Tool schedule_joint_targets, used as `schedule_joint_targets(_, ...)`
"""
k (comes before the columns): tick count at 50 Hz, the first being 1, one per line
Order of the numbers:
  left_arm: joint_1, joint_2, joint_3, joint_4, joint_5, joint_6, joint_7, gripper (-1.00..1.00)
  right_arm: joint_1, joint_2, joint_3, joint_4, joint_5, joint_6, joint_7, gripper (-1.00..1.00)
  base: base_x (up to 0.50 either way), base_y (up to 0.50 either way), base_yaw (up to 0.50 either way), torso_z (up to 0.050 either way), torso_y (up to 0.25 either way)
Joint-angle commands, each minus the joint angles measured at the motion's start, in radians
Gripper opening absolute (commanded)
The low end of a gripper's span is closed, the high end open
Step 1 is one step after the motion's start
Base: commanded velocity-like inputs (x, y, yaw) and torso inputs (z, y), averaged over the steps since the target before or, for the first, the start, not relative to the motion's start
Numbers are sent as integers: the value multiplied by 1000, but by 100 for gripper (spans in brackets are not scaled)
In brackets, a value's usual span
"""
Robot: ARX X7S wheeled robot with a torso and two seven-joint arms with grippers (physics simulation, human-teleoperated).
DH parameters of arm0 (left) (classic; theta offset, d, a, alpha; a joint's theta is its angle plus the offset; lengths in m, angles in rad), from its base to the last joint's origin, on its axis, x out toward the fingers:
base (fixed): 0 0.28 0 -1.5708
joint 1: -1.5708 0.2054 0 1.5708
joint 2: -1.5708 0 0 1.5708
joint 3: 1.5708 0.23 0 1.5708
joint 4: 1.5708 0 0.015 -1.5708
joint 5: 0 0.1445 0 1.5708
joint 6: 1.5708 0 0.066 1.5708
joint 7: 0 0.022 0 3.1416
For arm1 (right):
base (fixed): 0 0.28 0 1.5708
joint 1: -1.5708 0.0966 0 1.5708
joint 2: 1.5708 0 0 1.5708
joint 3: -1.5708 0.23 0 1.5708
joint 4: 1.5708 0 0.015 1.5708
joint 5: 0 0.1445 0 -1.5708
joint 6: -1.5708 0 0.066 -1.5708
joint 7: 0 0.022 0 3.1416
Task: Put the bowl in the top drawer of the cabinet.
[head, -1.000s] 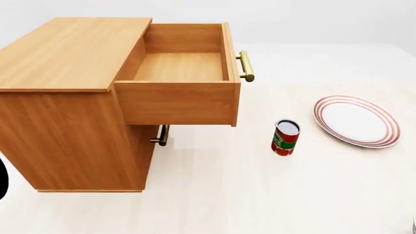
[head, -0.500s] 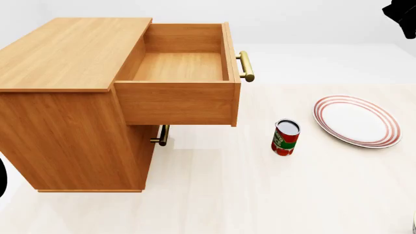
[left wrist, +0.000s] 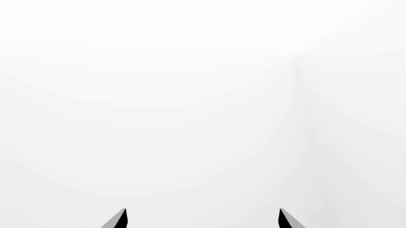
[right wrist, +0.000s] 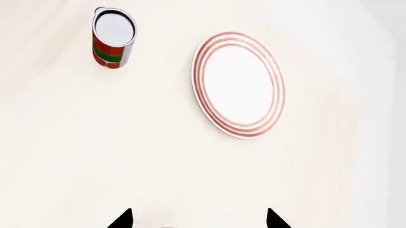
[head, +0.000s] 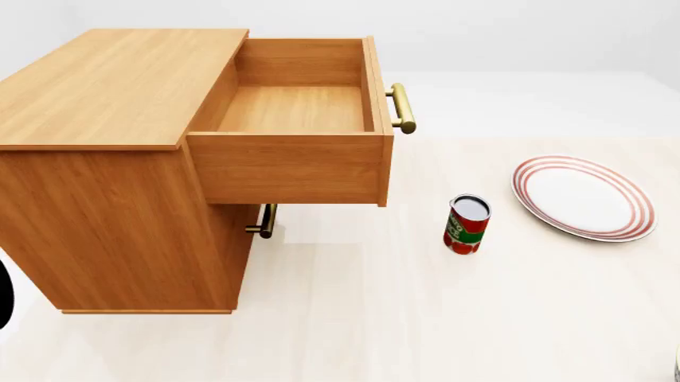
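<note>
The cabinet [head: 107,199] stands at the left of the head view. Its top drawer [head: 298,107] is pulled out and empty, its brass handle [head: 400,108] facing right. The bowl is not clearly in view; only a pale sliver shows at the head view's lower right edge [head: 677,362]. My left gripper [left wrist: 203,218] is open and faces blank white space. My right gripper [right wrist: 198,218] is open above the pale table, with nothing between its fingertips. Neither gripper shows in the head view.
A red and green can [head: 467,224] stands upright right of the cabinet, also in the right wrist view [right wrist: 113,38]. A red-rimmed white plate [head: 584,197] lies further right [right wrist: 238,84]. The lower drawer's handle [head: 266,221] shows under the open drawer.
A black arm part that showed at the head view's upper right corner half a second ago has gone. The cabinet, can and plate have not moved.
</note>
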Motion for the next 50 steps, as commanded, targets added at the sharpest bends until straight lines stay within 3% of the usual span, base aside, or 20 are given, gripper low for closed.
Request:
schedule_joint_targets(1, 9, 0, 0, -3, -7, 7, -2, 100, -104, 157, 30, -190, 117, 109, 69, 100, 0, 0, 0, 0, 0)
schedule_joint_targets(24, 9, -6, 12, -9, -12, 20, -7, 100, -469, 253, 266, -195, 693, 69, 620, 100, 0, 0, 0, 0, 0)
schedule_joint_targets(32, 28, -9, 15, -8, -7, 42, -1, 100, -538, 328, 260, -187, 810, 5, 715, 100, 0, 0, 0, 0, 0)
schedule_joint_targets(38, 32, -12, 14, -7, -9, 47, -2, 100, -616, 311, 244, -153, 976, -48, 907, 100, 0, 0, 0, 0, 0)
schedule_joint_targets(50, 53, -17, 29, -15, 6, 81, 11, 100, -717, 290, 200, -98, 1076, -126, 1077, 100, 0, 0, 0, 0, 0)
